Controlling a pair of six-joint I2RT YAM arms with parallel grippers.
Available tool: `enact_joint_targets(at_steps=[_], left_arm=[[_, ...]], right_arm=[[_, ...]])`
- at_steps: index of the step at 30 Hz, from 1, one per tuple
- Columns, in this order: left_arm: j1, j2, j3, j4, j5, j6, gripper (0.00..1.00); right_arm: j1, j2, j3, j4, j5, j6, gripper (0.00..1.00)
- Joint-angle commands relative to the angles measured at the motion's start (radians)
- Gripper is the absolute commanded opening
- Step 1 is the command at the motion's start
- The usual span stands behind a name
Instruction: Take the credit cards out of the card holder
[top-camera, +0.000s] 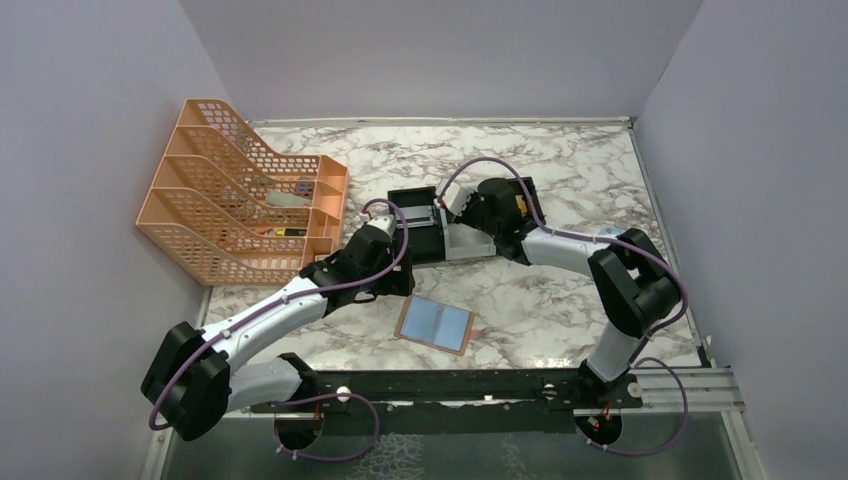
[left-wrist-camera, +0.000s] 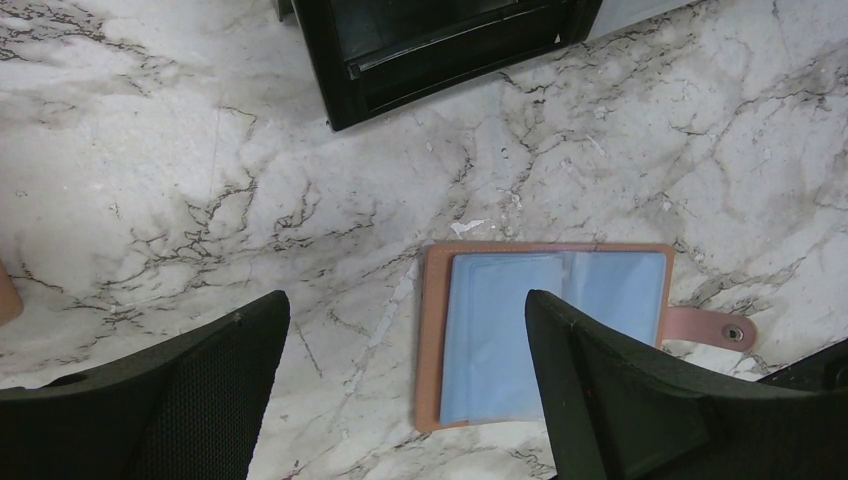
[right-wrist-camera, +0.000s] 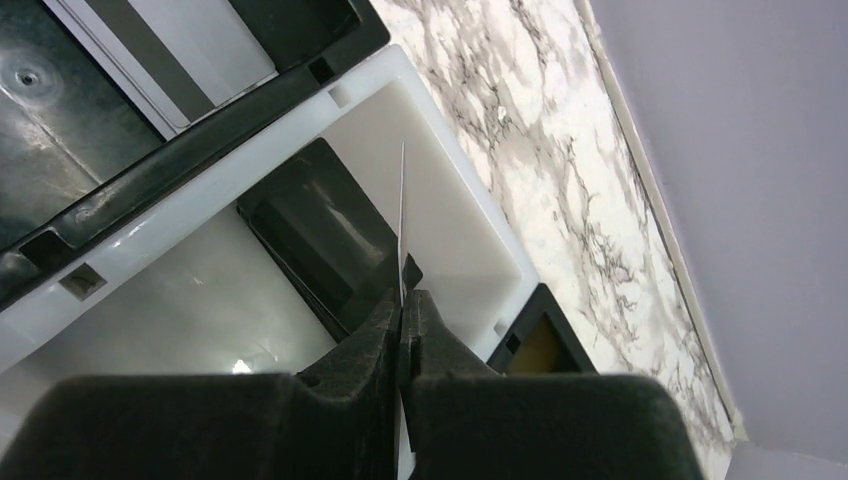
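Observation:
The card holder (top-camera: 436, 324) lies open flat on the marble, tan-brown with a light-blue lining (left-wrist-camera: 500, 340) and its snap tab (left-wrist-camera: 735, 332) out to one side. My left gripper (left-wrist-camera: 407, 300) hangs open above its edge, with one finger over the lining and nothing between the fingers; in the top view the left gripper (top-camera: 392, 278) is just up-left of the holder. My right gripper (right-wrist-camera: 405, 290) is shut on a thin credit card (right-wrist-camera: 402, 200), seen edge-on, over the white compartment of the tray (right-wrist-camera: 455, 225). A black flat rectangle (right-wrist-camera: 320, 230) rests in that compartment.
The black-and-white tray (top-camera: 465, 242) stands at mid-table under the right gripper (top-camera: 452, 205). An orange mesh file rack (top-camera: 240, 200) fills the back left. Grey walls close in both sides and the back.

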Motion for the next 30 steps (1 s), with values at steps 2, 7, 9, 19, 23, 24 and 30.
enact_joint_targets(at_steps=[2, 7, 9, 19, 23, 24, 30], left_arm=[[0.008, 0.015, 0.036, -0.002, 0.013, 0.018, 0.9], [0.012, 0.005, 0.025, -0.012, 0.003, 0.007, 0.9], [0.014, -0.001, 0.02, -0.015, 0.0, 0.003, 0.9], [0.02, -0.014, -0.003, -0.022, -0.017, -0.007, 0.9], [0.023, -0.018, -0.001, -0.023, -0.023, -0.006, 0.9], [0.023, -0.018, 0.001, -0.023, -0.022, -0.005, 0.9], [0.024, -0.02, 0.005, -0.029, -0.018, -0.002, 0.9]], right_arm=[[-0.013, 0.066, 0.042, -0.029, -0.082, -0.098, 0.01], [-0.015, 0.094, 0.029, 0.009, -0.097, -0.163, 0.01], [-0.017, 0.113, 0.042, 0.005, -0.085, -0.169, 0.01], [-0.028, 0.154, 0.126, -0.149, -0.173, -0.16, 0.05], [-0.028, 0.158, 0.154, -0.204, -0.184, -0.153, 0.07], [-0.028, 0.159, 0.162, -0.225, -0.19, -0.155, 0.07], [-0.028, 0.164, 0.173, -0.244, -0.187, -0.156, 0.12]])
